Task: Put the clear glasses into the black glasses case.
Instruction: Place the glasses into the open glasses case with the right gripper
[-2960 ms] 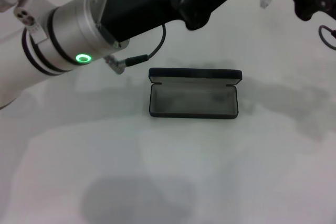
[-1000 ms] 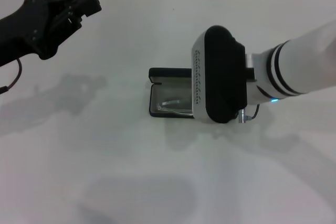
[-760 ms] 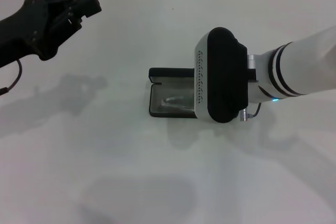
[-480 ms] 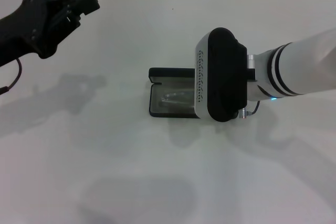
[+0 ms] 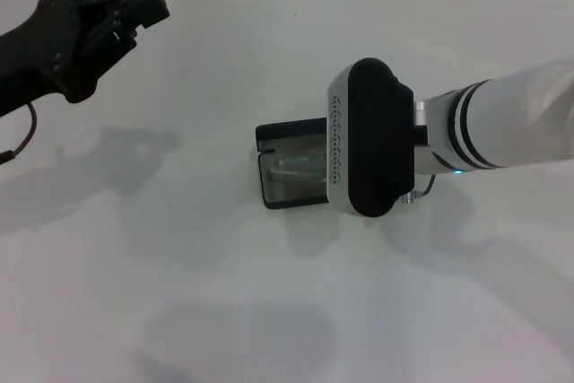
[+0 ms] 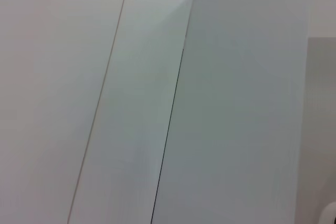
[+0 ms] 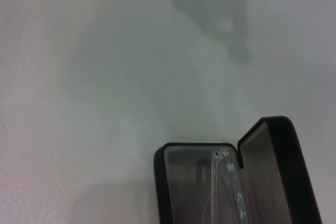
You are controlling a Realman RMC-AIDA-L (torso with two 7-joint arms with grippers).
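The black glasses case (image 5: 285,187) lies open at the middle of the white table, slightly skewed, its lid (image 5: 289,132) raised at the far side. Inside it on the grey lining lie the clear glasses (image 5: 301,166). The right wrist view looks down into the case (image 7: 160,182), where the glasses (image 7: 229,182) rest along the hinge side next to the lid (image 7: 281,166). My right arm's black wrist housing (image 5: 372,136) hangs over the case's right half and hides the right gripper. My left gripper (image 5: 143,2) is held high at the far left, away from the case.
The white table (image 5: 224,293) stretches out all around the case. A tiled wall edge runs along the back. The left wrist view has only pale flat panels (image 6: 236,119).
Three seconds ago the case was empty with both arms raised over the far edge. Now the glasses lie in it. In the last half second the case turned slightly and the right wrist shifted left.
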